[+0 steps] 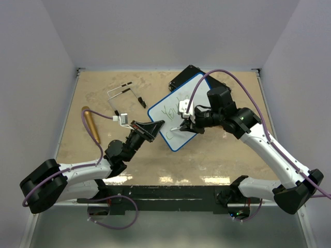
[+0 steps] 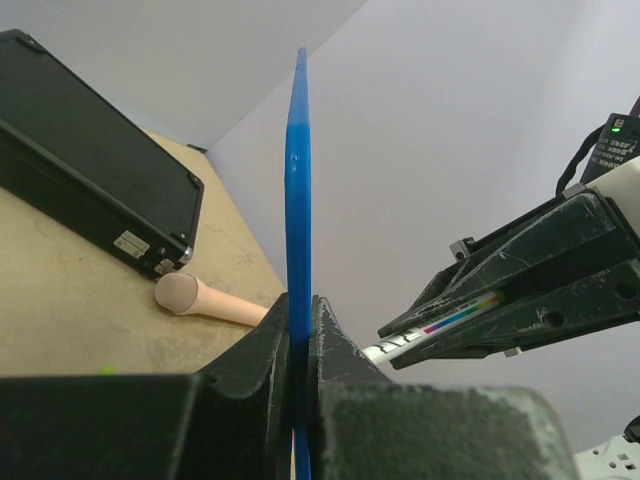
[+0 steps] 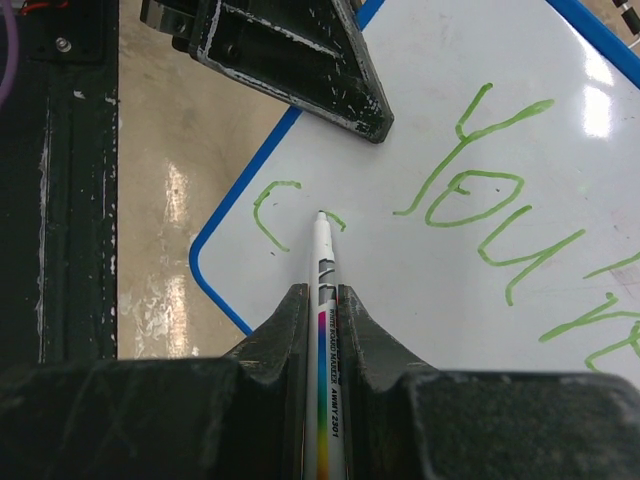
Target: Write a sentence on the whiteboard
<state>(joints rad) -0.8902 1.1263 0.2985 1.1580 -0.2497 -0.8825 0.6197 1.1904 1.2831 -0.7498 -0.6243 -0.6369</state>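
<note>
The whiteboard (image 1: pixel 195 89), white with a blue rim, lies tilted mid-table, its far corner over a black case (image 1: pixel 182 77). My left gripper (image 1: pixel 158 125) is shut on its near-left edge; in the left wrist view the blue rim (image 2: pixel 298 180) runs edge-on between the jaws of the left gripper (image 2: pixel 298 330). My right gripper (image 3: pixel 322 292) is shut on a white marker (image 3: pixel 322 250), with its tip on the board. The sentence (image 3: pixel 480 200) reads "You're" in green. Below it are a "c" and a short stroke at the tip.
A tan wooden handle (image 1: pixel 91 125) lies at the left. A wire frame (image 1: pixel 120 94) and a small black piece (image 1: pixel 141 101) lie behind the left gripper. The black case (image 2: pixel 90 190) lies beyond the board.
</note>
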